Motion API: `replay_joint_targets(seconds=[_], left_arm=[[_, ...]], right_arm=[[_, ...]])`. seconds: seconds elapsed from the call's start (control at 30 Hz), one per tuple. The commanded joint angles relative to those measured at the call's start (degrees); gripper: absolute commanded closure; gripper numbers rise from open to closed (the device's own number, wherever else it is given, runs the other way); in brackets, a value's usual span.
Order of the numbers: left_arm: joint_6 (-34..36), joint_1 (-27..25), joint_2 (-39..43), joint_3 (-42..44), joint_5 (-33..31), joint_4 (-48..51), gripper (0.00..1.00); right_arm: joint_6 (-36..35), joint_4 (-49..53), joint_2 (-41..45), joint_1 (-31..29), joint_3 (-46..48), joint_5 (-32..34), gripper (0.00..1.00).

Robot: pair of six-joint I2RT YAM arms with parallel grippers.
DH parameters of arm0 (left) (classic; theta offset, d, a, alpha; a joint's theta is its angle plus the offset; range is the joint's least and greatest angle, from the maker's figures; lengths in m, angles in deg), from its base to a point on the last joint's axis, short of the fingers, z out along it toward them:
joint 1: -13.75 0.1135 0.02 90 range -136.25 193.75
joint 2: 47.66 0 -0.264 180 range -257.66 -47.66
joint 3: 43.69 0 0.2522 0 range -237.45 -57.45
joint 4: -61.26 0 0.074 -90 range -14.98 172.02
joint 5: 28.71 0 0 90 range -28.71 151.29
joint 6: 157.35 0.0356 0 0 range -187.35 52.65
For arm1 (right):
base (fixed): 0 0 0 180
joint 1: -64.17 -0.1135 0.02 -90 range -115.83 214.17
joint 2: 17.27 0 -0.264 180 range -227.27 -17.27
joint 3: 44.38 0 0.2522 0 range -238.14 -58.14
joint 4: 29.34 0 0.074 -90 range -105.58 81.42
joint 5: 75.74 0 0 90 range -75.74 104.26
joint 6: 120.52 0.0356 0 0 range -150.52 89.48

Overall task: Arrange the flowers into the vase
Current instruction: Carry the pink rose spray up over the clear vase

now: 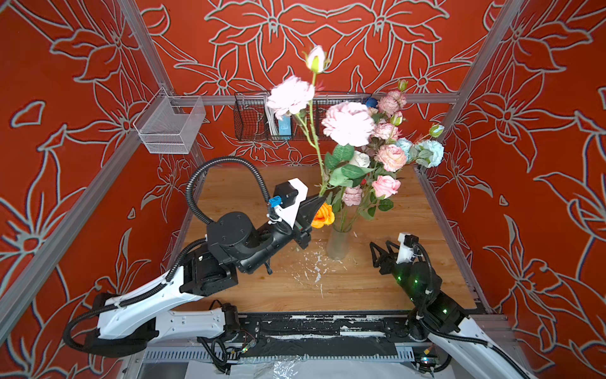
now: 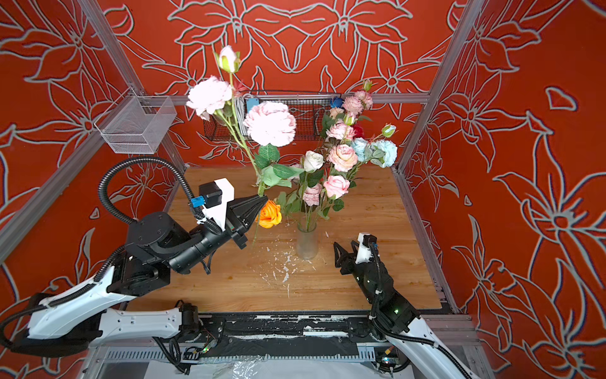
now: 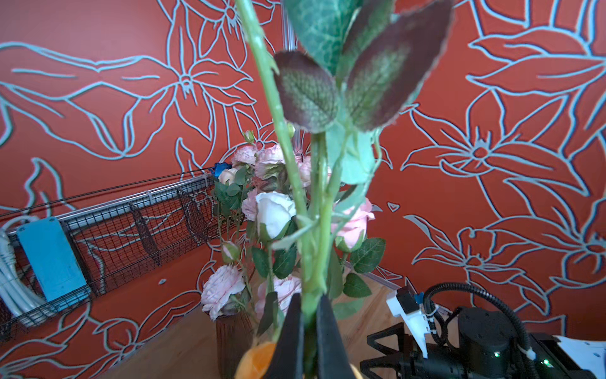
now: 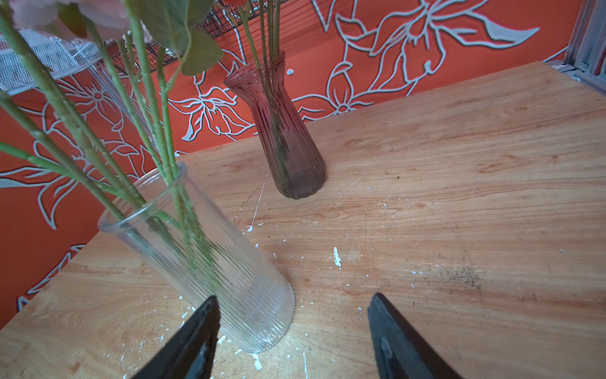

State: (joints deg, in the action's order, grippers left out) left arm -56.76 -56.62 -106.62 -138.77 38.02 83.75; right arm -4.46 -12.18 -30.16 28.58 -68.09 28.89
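You pinch peony stems [image 1: 315,144] in the left pincer [image 1: 320,198], high beside the clear vase [image 1: 338,244], likely for insertion; the right pincer [image 1: 380,246], spread, guards its base.

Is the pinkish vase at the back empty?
No, the right wrist view shows several green stems going down through the neck of the pinkish vase.

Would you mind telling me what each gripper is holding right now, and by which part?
The left gripper pinches the pink peony spray low on its green stem. The right gripper is open and holds nothing.
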Motion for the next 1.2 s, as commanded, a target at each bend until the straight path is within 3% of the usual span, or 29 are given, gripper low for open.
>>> replay_joint_targets(seconds=[0.0,0.13,0.47,0.77,1.07,1.17], left_arm=[[3.88,-2.81,-2.11,-4.33,-8.20,3.90,1.00],[1.80,-2.84,0.10,-3.15,-10.19,2.82,1.00],[-4.24,-2.84,0.00,-8.22,-6.13,10.07,1.00],[-12.80,-2.84,7.25,-1.85,-5.58,15.68,1.00],[-17.46,-3.62,9.04,3.30,2.75,15.01,1.00],[-16.72,-4.16,7.67,4.61,5.96,8.21,1.00]], right_arm=[[0.32,0.20,0.55,0.34,-0.15,1.52,0.27],[0.39,0.07,0.66,0.28,-0.15,1.27,0.27],[0.31,-0.01,-0.09,0.32,-0.33,1.18,0.27],[0.39,-0.39,-0.66,0.27,-0.32,0.97,0.27],[0.28,-0.26,-0.87,0.32,-0.21,1.67,0.27],[0.13,-0.05,-0.94,0.33,-0.24,2.04,0.27]])
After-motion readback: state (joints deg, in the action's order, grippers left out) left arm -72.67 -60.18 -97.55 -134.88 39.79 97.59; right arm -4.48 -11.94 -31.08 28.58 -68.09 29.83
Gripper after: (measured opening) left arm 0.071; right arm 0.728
